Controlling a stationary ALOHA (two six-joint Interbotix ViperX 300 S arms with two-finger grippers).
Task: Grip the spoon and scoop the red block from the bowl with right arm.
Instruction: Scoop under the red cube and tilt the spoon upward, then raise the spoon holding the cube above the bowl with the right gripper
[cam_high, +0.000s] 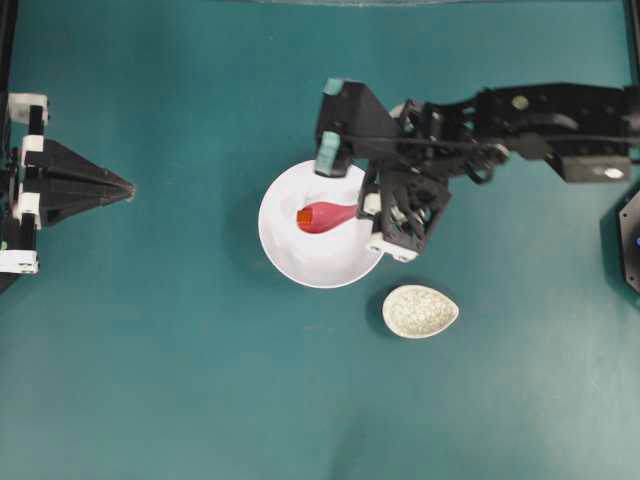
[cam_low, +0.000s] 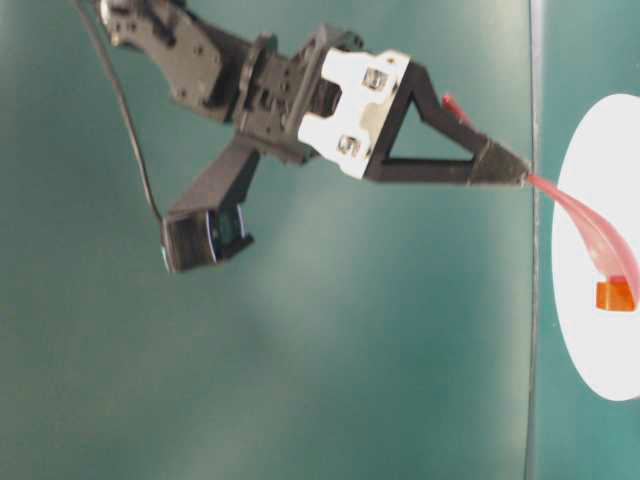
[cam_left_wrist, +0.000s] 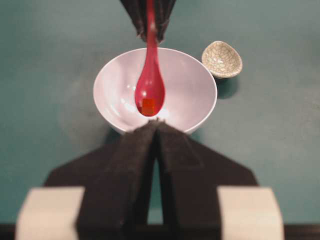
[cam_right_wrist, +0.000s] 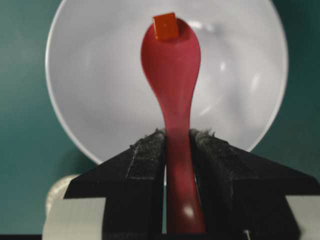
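Observation:
My right gripper (cam_right_wrist: 177, 136) is shut on the handle of the pink-red spoon (cam_right_wrist: 171, 65), whose oval bowl reaches out over the white bowl (cam_right_wrist: 95, 100). The tiny red block (cam_right_wrist: 165, 26) lies at the far tip of the spoon's bowl. From overhead, the right gripper (cam_high: 364, 206) stands at the white bowl's (cam_high: 320, 262) right rim, with the spoon (cam_high: 330, 217) and block (cam_high: 305, 215) over its middle. The left gripper (cam_high: 128, 188) rests far left, shut and empty. In its wrist view the left gripper (cam_left_wrist: 157, 122) points at the bowl (cam_left_wrist: 115, 90), spoon (cam_left_wrist: 150, 85) and block (cam_left_wrist: 148, 105).
A small speckled off-white teardrop dish (cam_high: 420, 311) lies on the teal table just right of and below the bowl. It also shows as the speckled dish (cam_left_wrist: 222, 59) in the left wrist view. A black fixture (cam_high: 630, 235) sits at the right edge.

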